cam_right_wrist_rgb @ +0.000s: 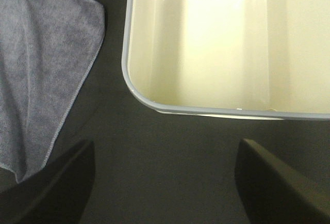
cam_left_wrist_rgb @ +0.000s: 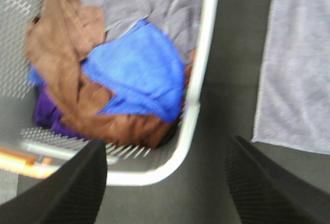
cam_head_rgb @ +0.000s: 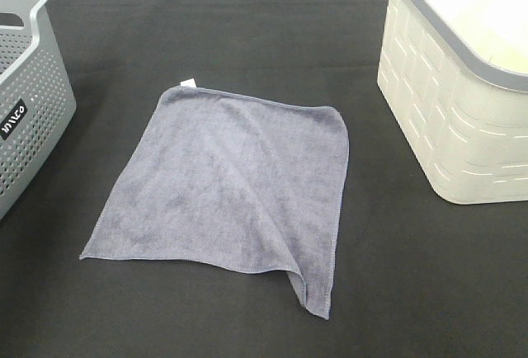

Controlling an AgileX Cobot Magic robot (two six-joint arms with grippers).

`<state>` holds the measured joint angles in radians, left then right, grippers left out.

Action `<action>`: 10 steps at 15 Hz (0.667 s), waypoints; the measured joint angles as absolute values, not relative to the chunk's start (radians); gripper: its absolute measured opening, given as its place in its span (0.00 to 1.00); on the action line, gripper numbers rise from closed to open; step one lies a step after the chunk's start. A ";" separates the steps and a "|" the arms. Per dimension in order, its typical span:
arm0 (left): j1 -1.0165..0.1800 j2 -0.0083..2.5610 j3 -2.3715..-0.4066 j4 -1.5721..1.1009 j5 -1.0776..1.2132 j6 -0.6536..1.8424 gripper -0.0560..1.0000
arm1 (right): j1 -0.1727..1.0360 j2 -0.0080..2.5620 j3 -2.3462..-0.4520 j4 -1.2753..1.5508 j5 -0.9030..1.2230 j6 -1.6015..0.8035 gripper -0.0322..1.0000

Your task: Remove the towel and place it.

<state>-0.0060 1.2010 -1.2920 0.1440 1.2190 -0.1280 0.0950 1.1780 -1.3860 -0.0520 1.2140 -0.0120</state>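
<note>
- The towel (cam_head_rgb: 227, 189) lies spread flat on the black bench (cam_head_rgb: 247, 36), between the grey perforated basket (cam_head_rgb: 33, 102) at the left and the cream bin (cam_head_rgb: 454, 119) at the right, touching neither.
- It sits turned like a skewed diamond: the corner with the small white tag (cam_head_rgb: 188, 82) points to the far side, and the opposite corner points toward the near edge, so its longer stretch runs from far-left to near-right.
- That near-right corner is folded under itself into a narrow drooping flap; a soft crease runs up from it toward the middle.
- The cloth is greyish lavender, fuzzy in texture, with a stitched hem along all visible edges.
- The left claw (cam_left_wrist_rgb: 165, 182) hangs over the rim of the grey basket, its two dark fingers (cam_left_wrist_rgb: 67, 188) well apart and holding nothing; brown, blue and purple cloths (cam_left_wrist_rgb: 129, 74) lie heaped inside.
- The right claw (cam_right_wrist_rgb: 165, 188) hovers over the corner of the cream bin, spread wide and empty, with the towel's edge beside it.
</note>
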 joint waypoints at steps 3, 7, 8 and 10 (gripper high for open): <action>0.016 1.072 -1.145 0.114 1.220 -0.117 0.64 | 0.095 1.031 -1.273 -0.007 1.214 -0.023 0.74; 0.016 0.855 -0.995 0.123 1.220 -0.117 0.64 | 0.095 0.766 -1.061 0.000 1.215 -0.026 0.74; 0.016 0.787 -0.955 0.134 1.221 -0.117 0.64 | 0.095 0.691 -1.012 0.000 1.215 -0.027 0.74; 0.016 0.645 -0.876 0.142 1.221 -0.115 0.64 | 0.095 0.559 -0.917 0.000 1.216 -0.028 0.74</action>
<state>0.0160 0.6450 -0.8760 0.1420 1.2210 -0.1150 0.0950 0.5590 -0.9170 0.0000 1.2160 -0.0280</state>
